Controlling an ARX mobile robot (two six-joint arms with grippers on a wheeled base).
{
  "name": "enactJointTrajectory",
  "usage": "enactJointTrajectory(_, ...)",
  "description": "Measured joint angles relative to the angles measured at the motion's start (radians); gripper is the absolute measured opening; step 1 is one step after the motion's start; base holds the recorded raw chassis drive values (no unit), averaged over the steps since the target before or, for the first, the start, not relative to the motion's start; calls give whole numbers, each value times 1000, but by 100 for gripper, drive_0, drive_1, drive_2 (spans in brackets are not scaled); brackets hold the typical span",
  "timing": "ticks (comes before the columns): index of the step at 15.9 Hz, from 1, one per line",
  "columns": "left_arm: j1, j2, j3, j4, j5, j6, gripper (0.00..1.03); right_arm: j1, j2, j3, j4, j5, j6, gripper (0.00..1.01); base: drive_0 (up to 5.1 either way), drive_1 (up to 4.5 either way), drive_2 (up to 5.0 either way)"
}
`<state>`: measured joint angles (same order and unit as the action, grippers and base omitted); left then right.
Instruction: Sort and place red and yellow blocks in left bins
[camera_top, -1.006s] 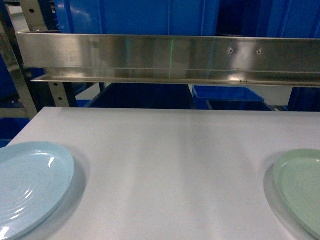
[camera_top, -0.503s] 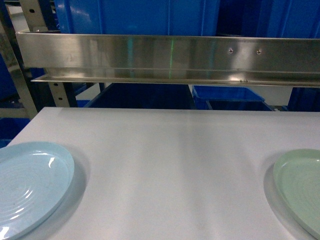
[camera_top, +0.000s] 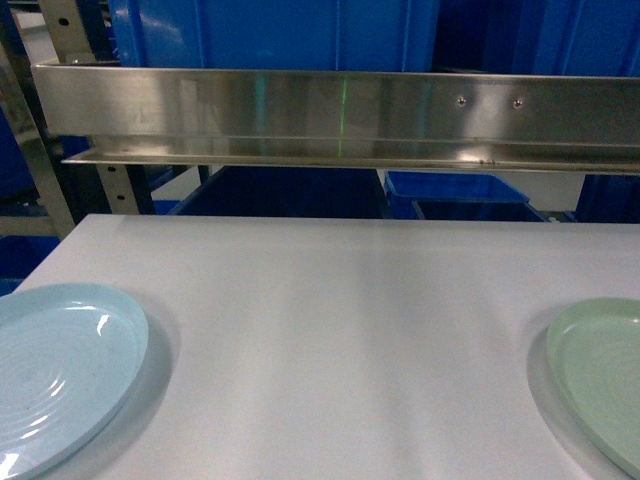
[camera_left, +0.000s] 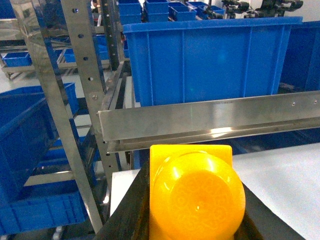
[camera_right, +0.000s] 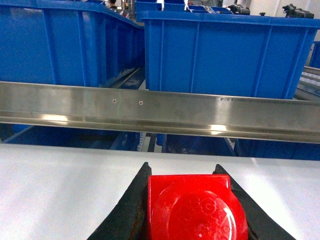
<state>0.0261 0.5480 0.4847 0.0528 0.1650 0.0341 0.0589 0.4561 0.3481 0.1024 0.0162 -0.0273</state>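
Nothing moved across the head views: same pale plates, same bare bench (camera_top: 340, 340). Left gripper (camera_left: 192, 200) clamped on yellow block (camera_left: 195, 197), right gripper (camera_right: 192, 210) clamped on red block (camera_right: 195, 207), both facing blue bins (camera_left: 210, 60) beyond the steel rail. Probably light, rigid, glossy, so slippery; best gripped across flat side walls, not studs

bins (camera_top: 270, 30) behind table (camera_top: 340, 320)
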Motion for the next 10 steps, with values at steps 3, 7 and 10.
enactJointTrajectory(3,0,1,0,1,3,0,27,-1,0,-1,-3,7,0,28,-430,13,426)
enactJointTrajectory(7,0,0,0,0,-1,0,27,0,0,-1,-2,7,0,28,-415,-18,445)
enactJointTrajectory(10,0,-2,0,2,0,0,27,0,-1,-1,0,6,0,28,-497,248,248)
